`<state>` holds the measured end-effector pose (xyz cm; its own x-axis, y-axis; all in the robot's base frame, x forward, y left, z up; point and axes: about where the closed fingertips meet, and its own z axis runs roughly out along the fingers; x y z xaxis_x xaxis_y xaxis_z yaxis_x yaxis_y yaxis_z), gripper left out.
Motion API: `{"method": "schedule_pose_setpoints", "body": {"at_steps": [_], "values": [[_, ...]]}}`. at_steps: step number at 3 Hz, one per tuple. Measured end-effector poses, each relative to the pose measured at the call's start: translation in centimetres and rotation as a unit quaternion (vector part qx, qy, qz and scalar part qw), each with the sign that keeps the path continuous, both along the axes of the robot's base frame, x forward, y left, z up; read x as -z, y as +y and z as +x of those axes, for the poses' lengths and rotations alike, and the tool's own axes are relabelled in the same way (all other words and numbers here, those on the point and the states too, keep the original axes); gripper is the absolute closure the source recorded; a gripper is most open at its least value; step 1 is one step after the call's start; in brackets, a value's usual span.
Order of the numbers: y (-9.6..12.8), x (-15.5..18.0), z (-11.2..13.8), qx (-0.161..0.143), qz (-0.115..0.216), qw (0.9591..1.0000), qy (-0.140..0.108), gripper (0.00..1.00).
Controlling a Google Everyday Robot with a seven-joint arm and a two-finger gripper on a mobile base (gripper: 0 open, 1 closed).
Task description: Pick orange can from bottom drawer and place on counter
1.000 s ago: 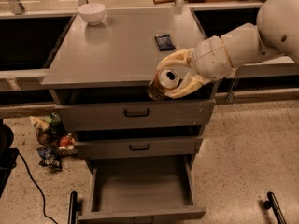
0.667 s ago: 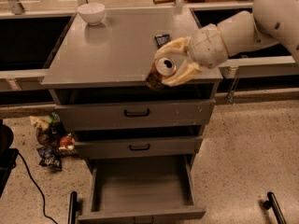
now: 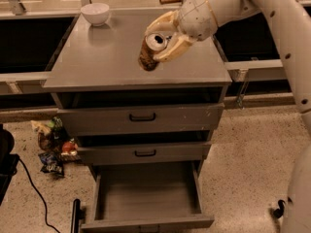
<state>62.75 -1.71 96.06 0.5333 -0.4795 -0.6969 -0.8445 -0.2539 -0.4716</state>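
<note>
The cream two-finger gripper hangs over the right middle of the flat grey counter, clamped around the tilted orange-brown can with a silver top. The deep grey metal bottom drawer stands pulled out below. A small white bowl sits far left.

There is one counter. One white bowl sits near its back left corner. One gripper hangs over the counter, toward the back right corner, hugging one orange can. Under the front edge are three drawers. One, the bottom drawer, is open. Two black handles show. The floor packets are too bunched to count.
</note>
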Motion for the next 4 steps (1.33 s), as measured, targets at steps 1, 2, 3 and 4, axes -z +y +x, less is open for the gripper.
{"method": "schedule_pose_setpoints", "body": {"at_steps": [1, 2, 3, 4], "values": [[-0.1, 0.0, 0.0, 0.001, 0.0, 1.0, 0.0, 1.0], [0.8, -0.1, 0.8, 0.014, 0.006, 0.9999, 0.007, 1.0], [3.0, -1.5, 1.1, 0.056, 0.036, 0.9974, 0.028, 1.0], [5.5, -2.2, 2.1, 0.121, 0.076, 0.9871, 0.072, 1.0]]}}
